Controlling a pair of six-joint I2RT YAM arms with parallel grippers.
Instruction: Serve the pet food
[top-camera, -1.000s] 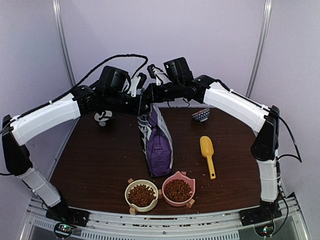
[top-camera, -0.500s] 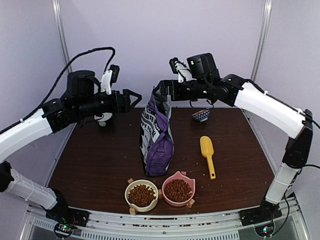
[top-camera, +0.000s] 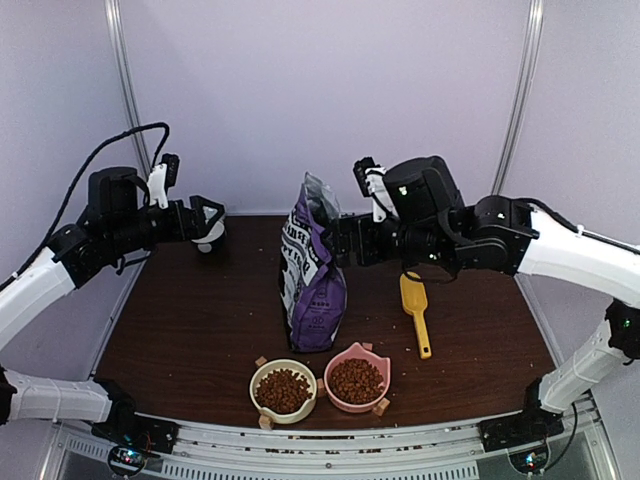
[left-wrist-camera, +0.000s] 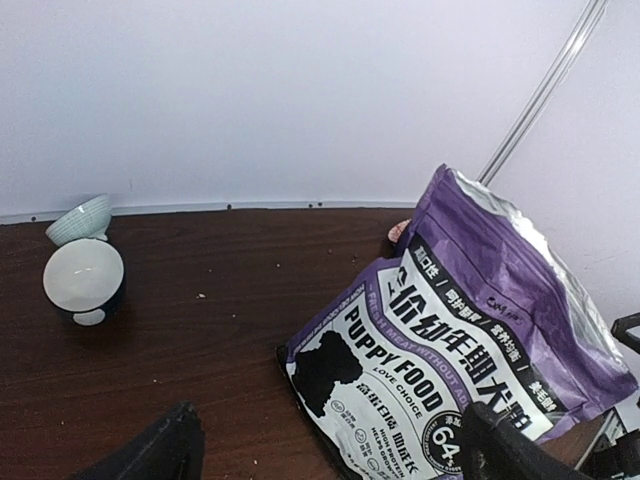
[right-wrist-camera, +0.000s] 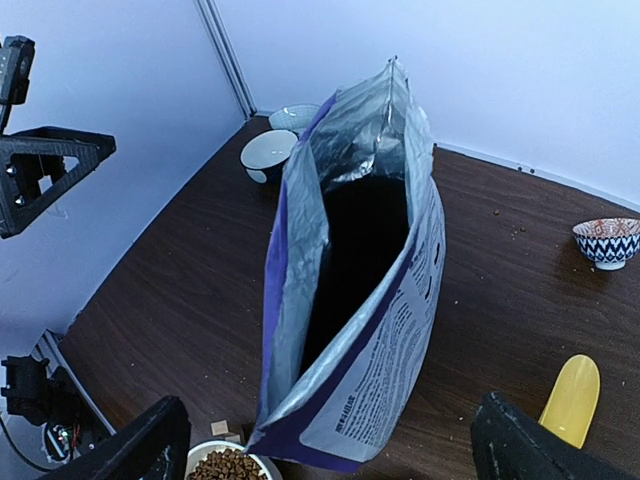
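Pet food (top-camera: 284, 389): brown kibble fills cream bowl (top-camera: 282, 418) and pink bowl (top-camera: 356, 407), side by side at near edge of counter (top-camera: 200, 320). Purple bag (top-camera: 314, 270) stands upright behind them, top gaping; print reads "PUPPY FOOD", "LOVE CHOICE". Yellow scoop (top-camera: 415, 308) lies flat right of it. Counter is dark brown woodgrain, walls (top-camera: 300, 90) pale lilac. Left claw (top-camera: 212, 220) wide open, empty, far left. Right claw (top-camera: 342, 240) wide open, empty, beside bag's top.

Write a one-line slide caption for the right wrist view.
Open purple puppy-food bag stands on the dark brown table, a yellow plastic scoop beside it.
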